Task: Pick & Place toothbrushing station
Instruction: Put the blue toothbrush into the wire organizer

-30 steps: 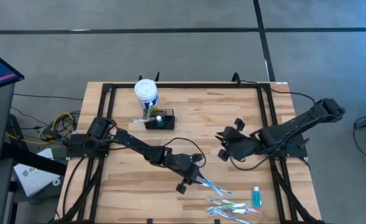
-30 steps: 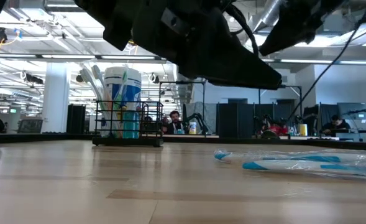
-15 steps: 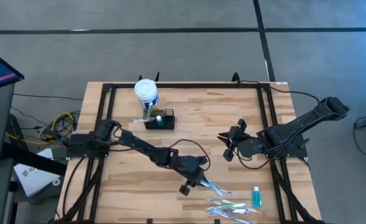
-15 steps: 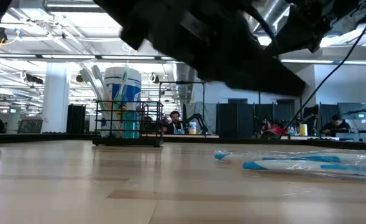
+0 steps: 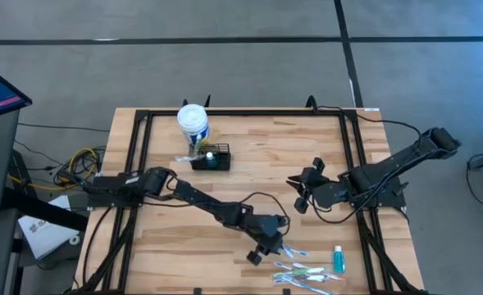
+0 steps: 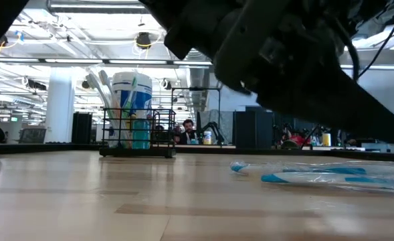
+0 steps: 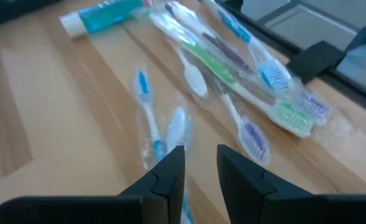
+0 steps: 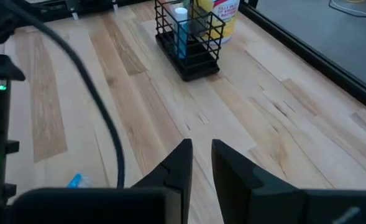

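Observation:
The toothbrushing station [image 5: 211,157] is a black wire caddy standing on the table at the far left, next to a white tub [image 5: 193,123]. It also shows in the low view [image 6: 138,130] and the right wrist view [image 8: 192,38]. My left gripper [image 5: 266,251] is open and low, near the table's near edge. It is at the end of a clear-wrapped blue toothbrush [image 5: 284,248] that lies flat on the wood [image 7: 176,127]. My right gripper [image 5: 301,193] hangs above the table's right middle with a narrow gap between its fingers [image 8: 198,155] and nothing in it. My left gripper slants down from the table's left. Its fingers [image 7: 170,171] stand on either side of the near end of the wrapped blue toothbrush [image 7: 181,205]. I cannot tell whether they touch it. The toothbrush lies flat on the table.
More wrapped toothbrushes [image 5: 307,274] lie in a loose pile by the near edge, just beyond my left gripper [image 7: 251,87]. A blue toothpaste tube [image 5: 338,259] lies to their right. A black frame rail [image 5: 352,164] runs along the table's sides.
My left gripper has moved toward the table's right and near edges and sunk lower, coming up to the wrapped blue toothbrush. The toothbrushes have stayed where they lay.

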`<state>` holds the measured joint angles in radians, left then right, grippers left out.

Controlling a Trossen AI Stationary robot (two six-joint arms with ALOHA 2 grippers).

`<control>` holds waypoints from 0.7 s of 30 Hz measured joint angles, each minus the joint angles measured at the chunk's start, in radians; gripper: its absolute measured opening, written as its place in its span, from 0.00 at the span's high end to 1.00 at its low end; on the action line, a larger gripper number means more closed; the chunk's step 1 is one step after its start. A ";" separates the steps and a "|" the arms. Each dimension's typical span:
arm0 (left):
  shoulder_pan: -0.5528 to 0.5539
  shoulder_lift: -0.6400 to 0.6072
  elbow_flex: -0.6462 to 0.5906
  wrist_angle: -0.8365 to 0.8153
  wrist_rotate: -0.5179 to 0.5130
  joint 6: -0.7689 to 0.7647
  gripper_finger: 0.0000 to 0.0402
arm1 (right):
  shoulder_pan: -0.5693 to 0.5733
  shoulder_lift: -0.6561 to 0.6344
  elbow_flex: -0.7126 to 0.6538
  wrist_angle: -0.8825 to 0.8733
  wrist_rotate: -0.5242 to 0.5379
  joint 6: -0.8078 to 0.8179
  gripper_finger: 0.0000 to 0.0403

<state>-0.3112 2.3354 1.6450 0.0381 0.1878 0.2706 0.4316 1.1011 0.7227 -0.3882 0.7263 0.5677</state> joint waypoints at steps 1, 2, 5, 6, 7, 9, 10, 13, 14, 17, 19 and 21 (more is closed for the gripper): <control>-0.002 0.006 0.008 -0.018 -0.008 0.017 0.78 | 0.000 0.000 0.000 0.000 0.000 0.000 0.87; -0.004 0.010 0.016 -0.029 -0.020 0.032 0.78 | 0.000 0.000 0.000 0.001 0.000 0.000 0.87; -0.005 0.020 0.024 -0.036 -0.045 0.040 0.78 | 0.000 0.000 0.000 0.001 0.000 0.000 0.87; -0.004 0.021 0.024 -0.036 -0.052 0.040 0.78 | 0.000 0.000 0.000 0.002 0.000 0.000 0.87; -0.002 0.021 0.024 -0.034 -0.062 0.040 0.78 | 0.000 0.000 0.000 0.002 0.000 0.000 0.87; 0.001 0.021 0.024 -0.026 -0.086 0.040 0.78 | 0.000 0.000 0.000 0.002 0.000 0.000 0.87; 0.004 0.021 0.024 -0.025 -0.089 0.040 0.78 | 0.000 0.000 0.000 0.002 0.000 0.000 0.87; 0.008 0.021 0.024 -0.019 -0.091 0.040 0.78 | 0.000 0.000 0.000 0.002 0.000 0.000 0.87; 0.009 0.021 0.024 -0.019 -0.091 0.040 0.78 | 0.000 0.000 0.000 0.002 -0.001 0.000 0.87; 0.009 0.021 0.024 -0.019 -0.091 0.040 0.78 | 0.000 0.000 0.000 0.002 -0.001 0.000 0.87; 0.010 0.021 0.024 -0.019 -0.085 0.040 0.78 | 0.000 0.000 0.000 0.001 -0.001 0.000 0.87; 0.010 0.021 0.024 -0.020 -0.069 0.038 0.78 | 0.000 0.000 0.000 0.001 -0.001 0.000 0.87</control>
<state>-0.3016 2.3566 1.6695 0.0177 0.1190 0.3091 0.4316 1.1011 0.7227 -0.3870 0.7258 0.5674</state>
